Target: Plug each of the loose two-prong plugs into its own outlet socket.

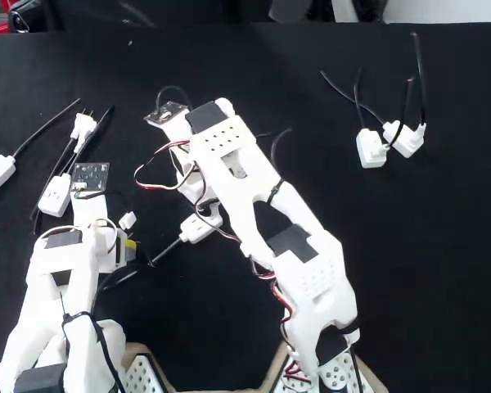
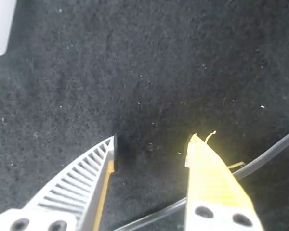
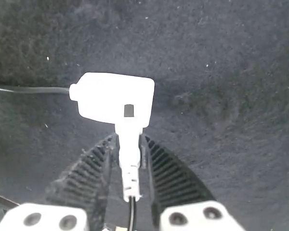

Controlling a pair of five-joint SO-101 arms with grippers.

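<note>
Right gripper [image 3: 129, 142] had its ribbed fingers [image 3: 94, 168] clenched on a plug [image 3: 130, 168], pinching the narrow stem behind the nose, with the cord trailing back between the jaws. That hold left the plug's front free and kept it in line with the socket [image 3: 111, 96], which lay flat on the mat [image 3: 231, 72] with its own cord leaving sideways. Plug and socket were touching and looked joined, though how deep the prongs sat could not be told. Nothing braced the socket, so a push would likely slide it across the mat rather than seat the plug.

Left gripper [image 2: 152, 139] was released, its fingers spread wide with nothing between them. It hung low over bare mat, and a black cable [image 2: 267, 154] crossed beneath one finger. In the high view it sat near the held pair, probably placed there to steady the socket or its cord.

Further left, a loose plug [image 1: 83, 124] lay with its prongs pointing away from the arms. It was near a second socket [image 1: 56, 194] but apart from it, so that pair seemed not yet done. At the far right, two white blocks [image 1: 372, 149] lay against each other; whether they were mated I could not tell.
</note>
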